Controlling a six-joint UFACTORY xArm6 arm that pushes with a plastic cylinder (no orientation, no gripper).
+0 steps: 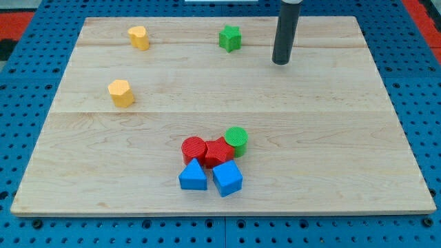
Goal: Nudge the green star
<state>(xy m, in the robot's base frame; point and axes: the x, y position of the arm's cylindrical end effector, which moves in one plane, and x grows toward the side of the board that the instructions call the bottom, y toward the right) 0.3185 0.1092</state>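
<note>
The green star (230, 38) sits near the view's top, a little right of the board's middle. My tip (280, 62) rests on the board to the star's right and slightly lower, about a rod's width or two away from it, not touching. The dark rod rises straight up out of the view's top.
A yellow block (138, 37) lies at the top left and a second yellow block (121, 93) below it. A cluster sits low in the middle: green cylinder (236, 140), red cylinder (194, 149), red block (220, 152), blue triangle (193, 176), blue cube (227, 178). The wooden board (344, 138) ends at blue pegboard.
</note>
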